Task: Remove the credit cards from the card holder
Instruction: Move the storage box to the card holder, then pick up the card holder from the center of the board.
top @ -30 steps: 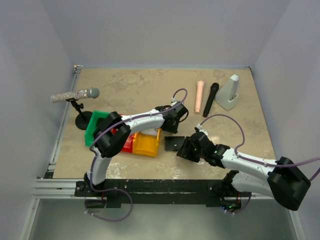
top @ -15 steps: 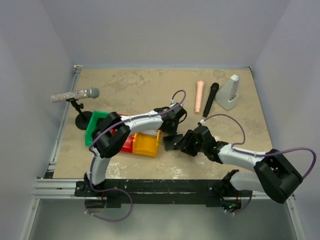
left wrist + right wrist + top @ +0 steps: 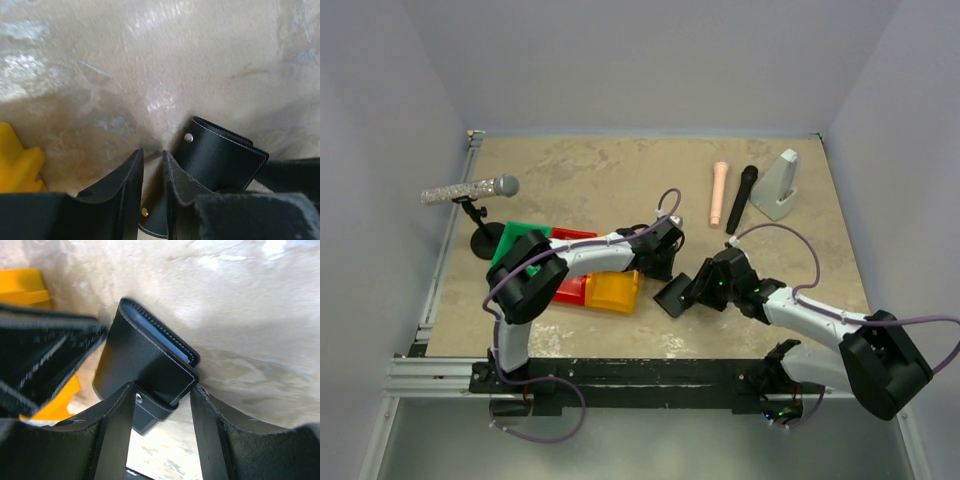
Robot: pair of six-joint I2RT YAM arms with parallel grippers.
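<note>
The black card holder [image 3: 671,297] sits tipped up on the table between my two grippers. In the right wrist view the card holder [image 3: 142,365] shows a pale blue inner edge, and one corner sits between the fingers. My right gripper [image 3: 162,387] is half open around that corner. My left gripper [image 3: 152,152] hangs just left of the card holder [image 3: 220,155]. Its fingers stand a narrow gap apart over the tab's snap, with table showing between the tips. The credit cards are hidden.
Joined green, red and yellow bins [image 3: 535,248] lie close on the left, the yellow one [image 3: 612,291] nearest the card holder. A silver microphone on a stand [image 3: 470,190] is at far left. A pink tube [image 3: 719,193], a black microphone [image 3: 741,198] and a grey wedge [image 3: 778,185] lie at the back right.
My right gripper has moved a little at the card holder, which has turned and tipped up. The left gripper has dropped beside it and its fingers have drawn closer together.
</note>
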